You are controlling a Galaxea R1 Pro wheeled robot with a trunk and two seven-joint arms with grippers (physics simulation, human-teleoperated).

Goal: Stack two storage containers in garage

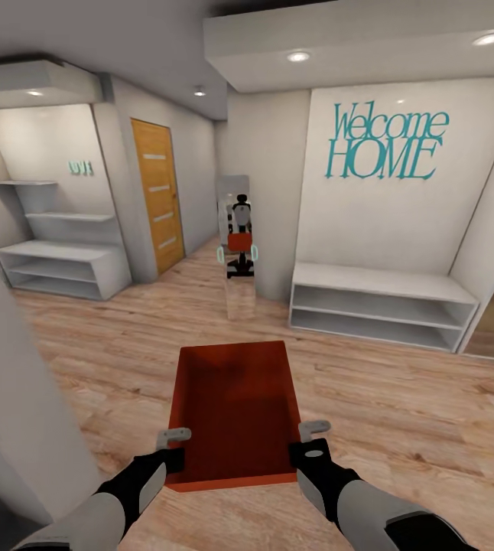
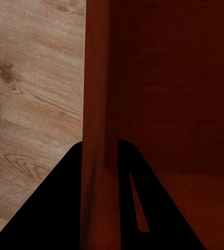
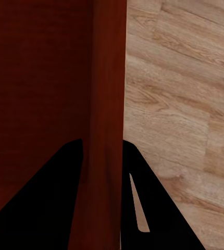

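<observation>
Wood-plank hallway floor (image 1: 400,398); storage container (image 1: 235,405) at 12 o'clock, left tool (image 1: 173,444) and right tool (image 1: 312,436) each clamped on a side wall

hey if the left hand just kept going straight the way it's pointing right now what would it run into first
Nothing new in the air: the left hand is clamped on the side wall of the storage container and points down along it. Straight on, it would likely meet the wood-plank floor below, though depth is unclear.
</observation>
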